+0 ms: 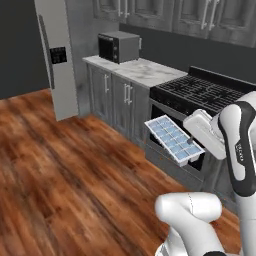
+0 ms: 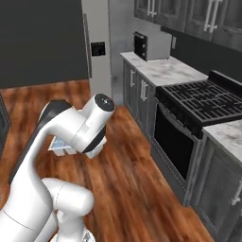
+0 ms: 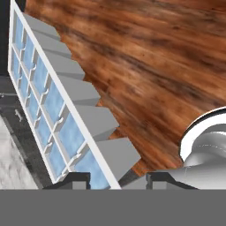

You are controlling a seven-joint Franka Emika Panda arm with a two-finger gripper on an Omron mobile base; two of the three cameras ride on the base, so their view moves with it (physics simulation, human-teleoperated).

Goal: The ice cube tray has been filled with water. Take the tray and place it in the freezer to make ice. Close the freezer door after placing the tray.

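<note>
White ice cube tray [image 1: 174,140] held aloft by the gripper [image 3: 118,178].
Its narrow-set fingers clamp one end rim; pale blue water [image 3: 55,102] cells stretch away above the wooden floor [image 1: 65,175].

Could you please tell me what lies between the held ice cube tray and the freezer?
In the left base view, bare wooden floor separates the ice cube tray from the freezer.

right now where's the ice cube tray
The ice cube tray is held in the air by the hand, tilted, in front of the oven, right of centre in the left base view.
</note>
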